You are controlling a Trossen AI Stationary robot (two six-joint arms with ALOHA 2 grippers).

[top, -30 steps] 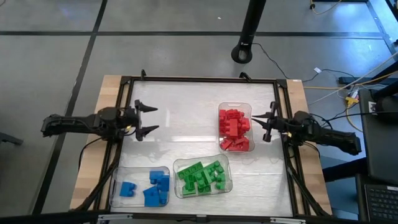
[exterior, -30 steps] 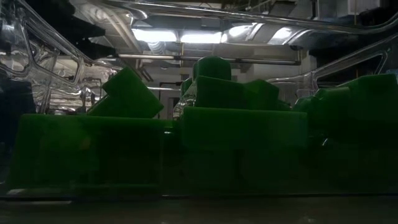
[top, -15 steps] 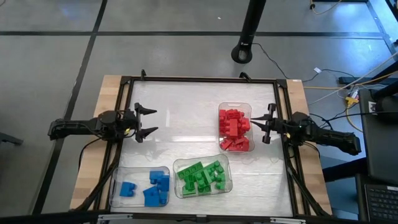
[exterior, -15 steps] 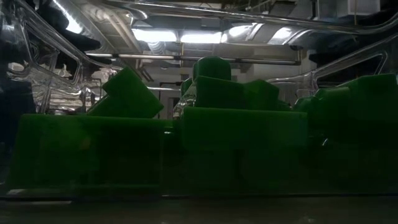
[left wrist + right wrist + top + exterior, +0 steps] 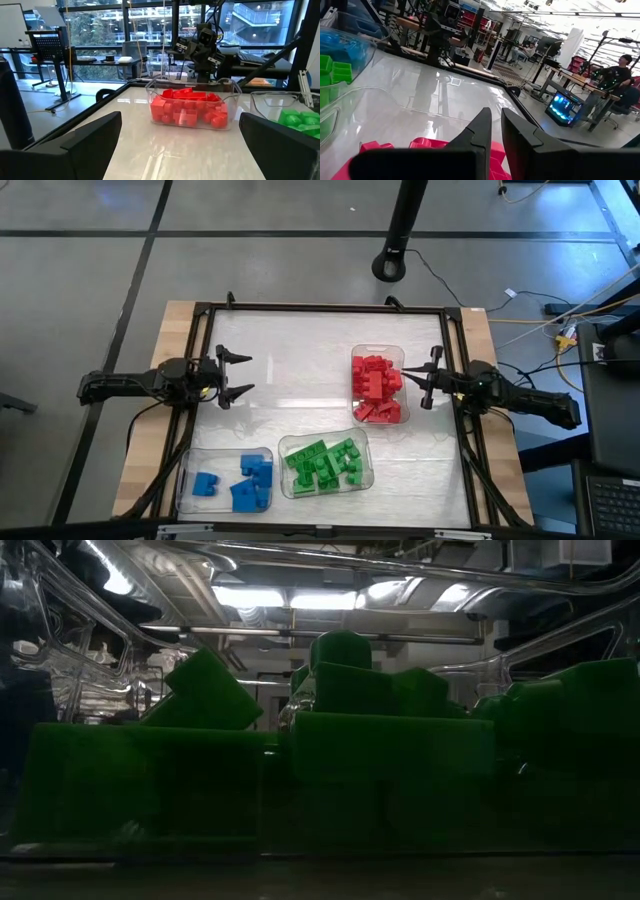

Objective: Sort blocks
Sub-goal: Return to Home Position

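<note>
Three clear trays hold the blocks. The red blocks (image 5: 377, 385) fill a tray right of centre, the green blocks (image 5: 325, 464) one at the near edge, and the blue blocks (image 5: 238, 483) one at the near left. My left gripper (image 5: 248, 373) hovers open at the table's left side and points level at the red tray (image 5: 190, 107) across bare table. My right gripper (image 5: 412, 377) is shut and level, just right of the red tray, with red blocks (image 5: 375, 147) below its fingers (image 5: 475, 130). The low view shows only the green blocks (image 5: 390, 740) up close.
A black frame (image 5: 320, 307) runs around the white tabletop. Bare table lies between my left gripper and the red tray, and along the far side. A black stand foot (image 5: 392, 265) sits on the floor behind the table. A person (image 5: 620, 65) sits far off in the room.
My left arm has sunk a little at the table's left edge, its gripper still open and level. The trays and blocks have kept their places.
</note>
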